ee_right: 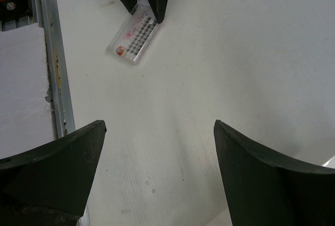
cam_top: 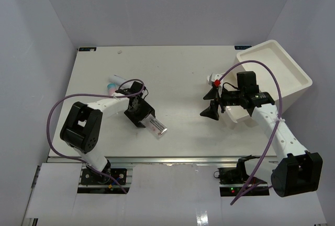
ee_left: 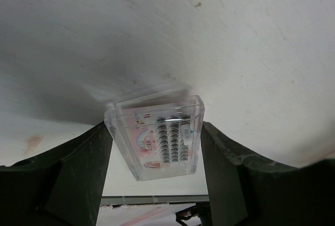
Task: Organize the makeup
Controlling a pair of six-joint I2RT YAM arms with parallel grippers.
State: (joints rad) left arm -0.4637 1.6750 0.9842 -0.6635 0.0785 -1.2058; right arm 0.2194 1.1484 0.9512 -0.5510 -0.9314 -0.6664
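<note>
Nearest me, the left gripper (cam_top: 148, 120) is clamped on a clear packet (ee_left: 159, 142) by the table (cam_top: 183, 64) front; the right gripper (cam_top: 212, 103) hangs fingers apart, empty. Farther back two tubes (cam_top: 112, 83) wait, so sorting looks barely begun

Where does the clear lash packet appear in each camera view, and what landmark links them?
Top external: clear lash packet lower left of centre, at the left gripper tips.
Left wrist: clear lash packet centre, between the fingers.
Right wrist: clear lash packet top left.
Shared landmark: the left gripper's black fingers flanking it.
</note>
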